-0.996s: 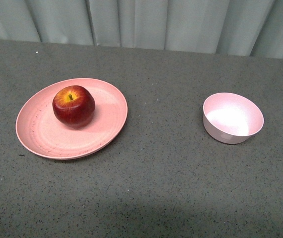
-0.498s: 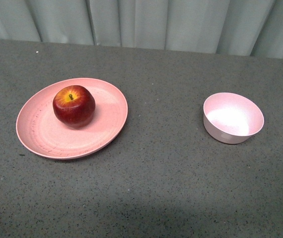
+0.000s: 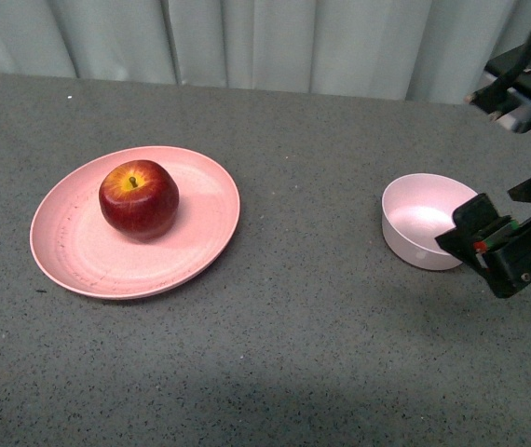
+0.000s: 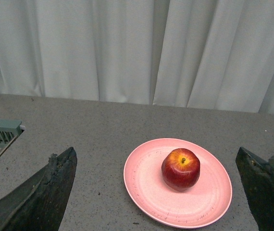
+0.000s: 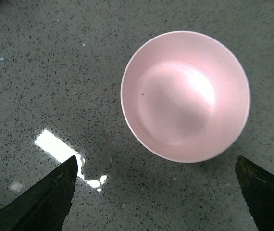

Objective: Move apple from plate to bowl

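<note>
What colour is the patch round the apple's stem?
Yellow-orange, on the dark-red apple; shows best in the left wrist view.

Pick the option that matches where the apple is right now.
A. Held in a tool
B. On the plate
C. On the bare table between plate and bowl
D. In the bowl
B: the apple sits stem-up on the plate, untouched by any tool, and the right wrist view shows nothing inside the bowl.

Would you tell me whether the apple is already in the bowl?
No, the bowl is empty, and the apple sits on the plate.
</note>
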You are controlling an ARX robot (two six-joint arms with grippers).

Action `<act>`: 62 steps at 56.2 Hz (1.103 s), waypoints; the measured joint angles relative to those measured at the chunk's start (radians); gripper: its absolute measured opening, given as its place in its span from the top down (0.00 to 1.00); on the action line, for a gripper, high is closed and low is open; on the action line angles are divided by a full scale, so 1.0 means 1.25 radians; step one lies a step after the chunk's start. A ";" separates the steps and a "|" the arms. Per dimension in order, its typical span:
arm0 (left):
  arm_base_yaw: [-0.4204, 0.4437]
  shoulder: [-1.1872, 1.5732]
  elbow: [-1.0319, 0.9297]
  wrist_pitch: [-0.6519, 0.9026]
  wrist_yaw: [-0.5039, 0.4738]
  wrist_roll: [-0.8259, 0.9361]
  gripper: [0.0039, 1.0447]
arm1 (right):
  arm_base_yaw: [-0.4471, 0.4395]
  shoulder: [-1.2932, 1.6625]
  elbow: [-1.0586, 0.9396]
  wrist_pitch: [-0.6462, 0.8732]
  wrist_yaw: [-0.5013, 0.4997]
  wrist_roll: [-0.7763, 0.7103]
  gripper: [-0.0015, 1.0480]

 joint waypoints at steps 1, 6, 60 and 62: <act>0.000 0.000 0.000 0.000 0.000 0.000 0.06 | 0.002 0.016 0.011 -0.004 0.000 -0.002 0.09; 0.000 0.000 0.000 0.000 0.000 0.000 0.06 | 0.013 0.089 0.066 -0.023 -0.002 -0.008 0.09; 0.000 0.000 0.000 0.000 0.000 0.000 0.06 | 0.059 0.331 0.282 -0.110 0.037 -0.051 0.64; 0.000 0.000 0.000 0.000 0.000 0.000 0.06 | 0.059 0.331 0.282 -0.110 0.039 -0.053 0.69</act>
